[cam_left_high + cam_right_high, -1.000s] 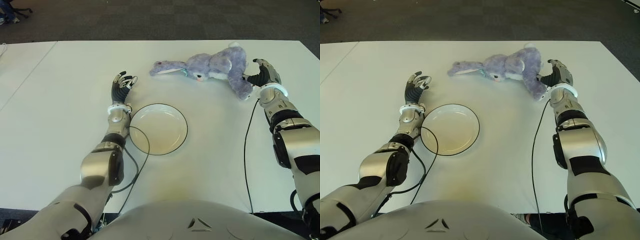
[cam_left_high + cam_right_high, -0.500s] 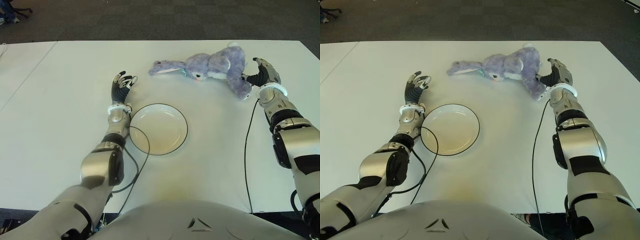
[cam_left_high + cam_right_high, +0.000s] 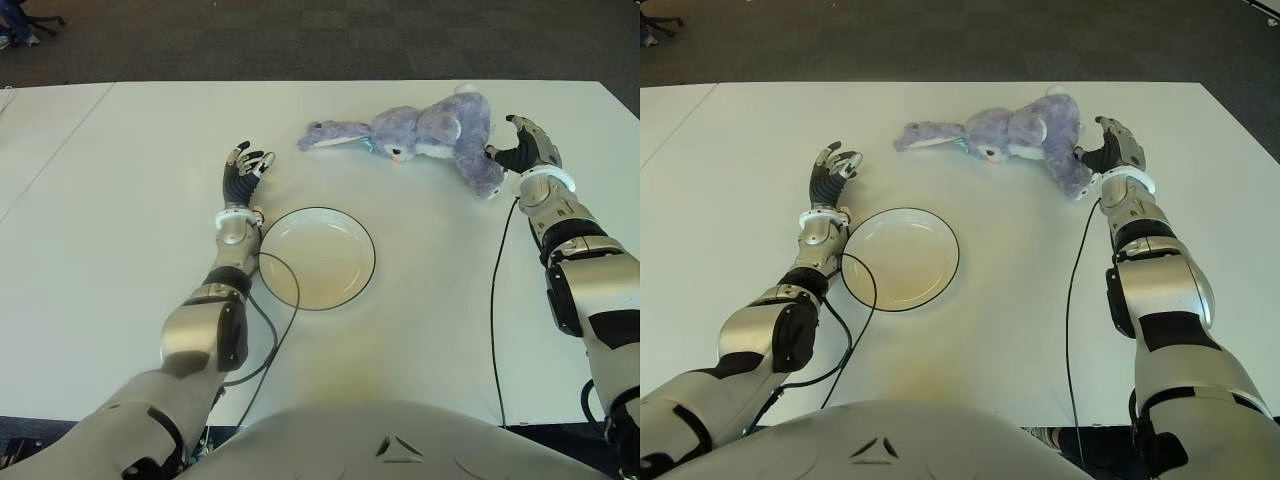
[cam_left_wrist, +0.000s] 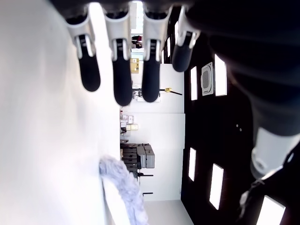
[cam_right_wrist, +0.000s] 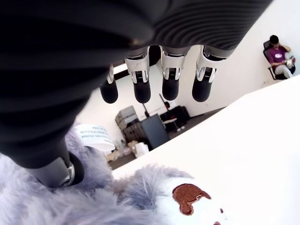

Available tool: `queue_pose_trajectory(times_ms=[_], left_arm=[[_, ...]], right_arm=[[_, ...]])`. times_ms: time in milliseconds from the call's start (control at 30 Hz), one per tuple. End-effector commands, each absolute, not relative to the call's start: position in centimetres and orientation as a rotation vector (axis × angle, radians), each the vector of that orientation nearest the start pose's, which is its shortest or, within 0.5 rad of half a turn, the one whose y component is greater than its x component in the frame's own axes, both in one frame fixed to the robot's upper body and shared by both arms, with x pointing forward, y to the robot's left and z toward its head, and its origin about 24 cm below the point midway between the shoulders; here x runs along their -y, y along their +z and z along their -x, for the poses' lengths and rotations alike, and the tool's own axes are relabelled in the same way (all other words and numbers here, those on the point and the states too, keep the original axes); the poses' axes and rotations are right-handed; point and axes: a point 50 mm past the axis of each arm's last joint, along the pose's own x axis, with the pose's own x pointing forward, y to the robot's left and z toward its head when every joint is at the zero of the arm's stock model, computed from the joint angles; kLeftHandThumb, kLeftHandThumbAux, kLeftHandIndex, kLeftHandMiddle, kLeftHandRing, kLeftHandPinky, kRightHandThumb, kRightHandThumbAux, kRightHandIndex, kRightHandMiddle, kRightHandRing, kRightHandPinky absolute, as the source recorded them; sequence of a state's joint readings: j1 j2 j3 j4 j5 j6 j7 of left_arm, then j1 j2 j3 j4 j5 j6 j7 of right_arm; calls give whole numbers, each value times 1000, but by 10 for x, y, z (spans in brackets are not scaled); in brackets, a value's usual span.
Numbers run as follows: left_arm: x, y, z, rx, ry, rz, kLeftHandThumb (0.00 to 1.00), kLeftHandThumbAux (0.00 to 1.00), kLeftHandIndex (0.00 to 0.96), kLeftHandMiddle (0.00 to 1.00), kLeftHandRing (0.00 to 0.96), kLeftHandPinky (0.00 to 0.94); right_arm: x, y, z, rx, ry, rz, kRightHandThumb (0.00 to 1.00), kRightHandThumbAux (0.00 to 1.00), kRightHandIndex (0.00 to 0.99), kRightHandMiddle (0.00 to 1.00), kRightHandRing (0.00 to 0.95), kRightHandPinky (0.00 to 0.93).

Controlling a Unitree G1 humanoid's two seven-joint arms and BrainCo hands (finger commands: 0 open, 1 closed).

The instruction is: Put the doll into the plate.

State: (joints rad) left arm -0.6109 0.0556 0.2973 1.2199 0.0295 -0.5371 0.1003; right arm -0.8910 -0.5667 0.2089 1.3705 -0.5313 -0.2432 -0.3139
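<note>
**Doll on the table, right hand at its side**

Now the doll (image 3: 425,135), a purple plush rabbit, lies on the white table (image 3: 120,250) in the upper right of the eye views, its long ears stretched toward the frame's centre and one leg pointing down toward the right arm. It is outside the plate (image 3: 318,257), which sits empty near the middle of the frame, well apart from the doll.

The right hand (image 3: 522,148) shows at the doll's right edge, just beside its leg. In the right wrist view its fingers (image 5: 170,83) hang straight and spread above the fur, with the thumb down against the plush; they are not closed on anything.

The left hand (image 3: 243,170) shows up and to the left of the plate, near its rim. Its fingers (image 4: 120,70) are extended and relaxed, holding nothing.

A black cable (image 3: 492,300) runs down the table beside the right arm.
</note>
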Motion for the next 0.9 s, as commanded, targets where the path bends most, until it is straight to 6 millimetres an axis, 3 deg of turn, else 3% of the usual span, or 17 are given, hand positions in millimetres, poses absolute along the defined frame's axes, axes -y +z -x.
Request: queue_pose_trajectory(times_ms=[33,333,500,600,900], left_arm=[[-154,-96,-249,-564,217,116,0,597,172,303,326,315],[-153,-95,-248,-534,205,121,0,586,174,300,315,273],[-154,-96,-248,-547,212,110,0,589,172,314,325,296],[-154,-96,-247,-546,215,102,0,592,173,315,331,299],[-153,-96,-248,-546,214,101,0,591,175,311,330,308]], right_arm=[[287,67,-357,-177,-212,1107,460,610,0,0,0,160],[278,34,-341,-236,-112,1053,514,617,0,0,0,178],[269,22,-335,-242,-45,1033,639,599,0,0,0,200],[259,12,-330,-213,12,1041,671,587,0,0,0,151],[239,-11,-310,-145,152,1019,563,594,0,0,11,168]])
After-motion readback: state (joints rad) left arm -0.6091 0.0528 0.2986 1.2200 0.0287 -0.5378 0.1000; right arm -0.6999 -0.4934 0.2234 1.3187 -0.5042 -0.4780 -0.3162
